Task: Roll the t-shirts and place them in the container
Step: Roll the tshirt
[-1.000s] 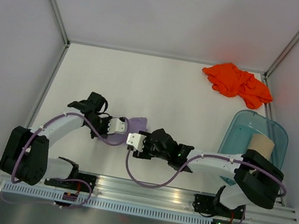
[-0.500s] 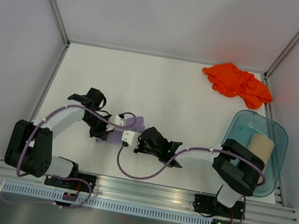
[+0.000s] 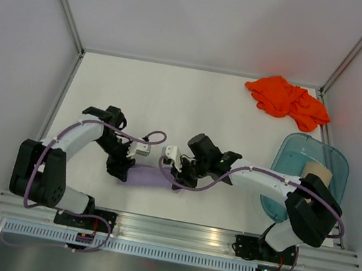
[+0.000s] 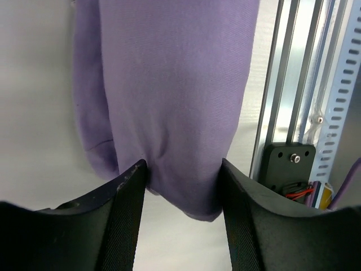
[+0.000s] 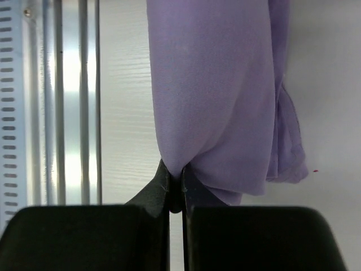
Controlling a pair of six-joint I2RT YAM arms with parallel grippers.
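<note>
The purple shirt has come nearer the rail, folded; right gripper pinches one end to keep it tight, left gripper straddles the other, grip unclear.

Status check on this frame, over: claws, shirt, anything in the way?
Right claw shut on one end of lavender t-shirt. Left claw open, astride the other end. Shirt in a long fold by front rail. Orange-red t-shirt crumpled far right, out of the way.
</note>
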